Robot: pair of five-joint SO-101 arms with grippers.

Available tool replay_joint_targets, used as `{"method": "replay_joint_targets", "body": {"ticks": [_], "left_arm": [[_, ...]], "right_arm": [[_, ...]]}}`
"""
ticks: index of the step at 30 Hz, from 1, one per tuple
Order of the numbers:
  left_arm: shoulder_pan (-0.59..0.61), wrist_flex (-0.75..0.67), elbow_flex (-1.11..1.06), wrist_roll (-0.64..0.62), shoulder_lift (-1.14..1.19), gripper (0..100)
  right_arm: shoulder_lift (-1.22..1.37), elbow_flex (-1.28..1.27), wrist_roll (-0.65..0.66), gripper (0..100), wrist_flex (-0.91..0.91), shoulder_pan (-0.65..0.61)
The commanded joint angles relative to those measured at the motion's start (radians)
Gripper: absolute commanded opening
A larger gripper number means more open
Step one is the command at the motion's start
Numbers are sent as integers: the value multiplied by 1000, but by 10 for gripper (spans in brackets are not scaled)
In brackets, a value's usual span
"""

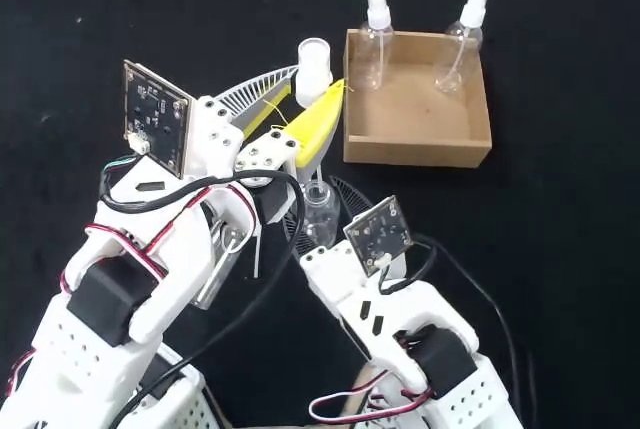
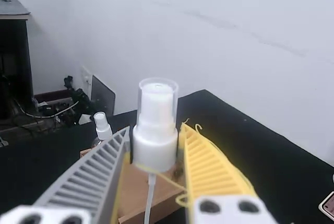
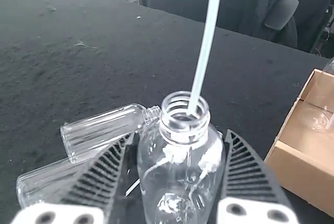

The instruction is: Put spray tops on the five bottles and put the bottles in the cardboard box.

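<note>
A black cloth covers the table (image 1: 560,249), with a white wall behind it in the left wrist view; there are five clear bottles in all, and three spray tops in plain view. The cardboard box (image 1: 417,154) sits just beyond the left claw (image 1: 316,84), to its right; it holds two upright bottles, one (image 1: 375,54) nearer the claw and one (image 1: 458,59) farther from it, each wearing a spray top. The left claw pinches the third spray top (image 2: 155,130) by its collar between a grey and a yellow finger, and the dip tube (image 3: 203,46) hangs down from it; the right claw (image 3: 180,138) sits beneath, pressed against both sides of an upright open bottle (image 3: 180,182), with the tube's end inside that bottle's neck. Two uncapped bottles lie on the cloth just beside the right claw, on the side away from the box; one (image 3: 104,130) has its mouth close to the held bottle's neck, and the other (image 3: 47,182) lies nearer the claw's base.
</note>
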State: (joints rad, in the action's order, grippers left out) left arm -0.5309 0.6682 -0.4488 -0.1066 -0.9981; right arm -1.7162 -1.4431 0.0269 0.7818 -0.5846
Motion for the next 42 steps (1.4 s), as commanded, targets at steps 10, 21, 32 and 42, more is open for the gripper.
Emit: {"method": "replay_joint_targets", "body": {"ticks": [10,21,32,42], "left_arm": [[12,3,-159,-5,-20,141],[8,189,-171,-5,-20,142],[8,196,-173,-14,-20,286],[45,196,-145,-5,-112,292]], "right_arm": [[10,4,-3,191,-28,-12],[10,4,-2,191,-28,-12],[10,5,-2,191,-28,37],[10,5,-2,191,-28,35]]}}
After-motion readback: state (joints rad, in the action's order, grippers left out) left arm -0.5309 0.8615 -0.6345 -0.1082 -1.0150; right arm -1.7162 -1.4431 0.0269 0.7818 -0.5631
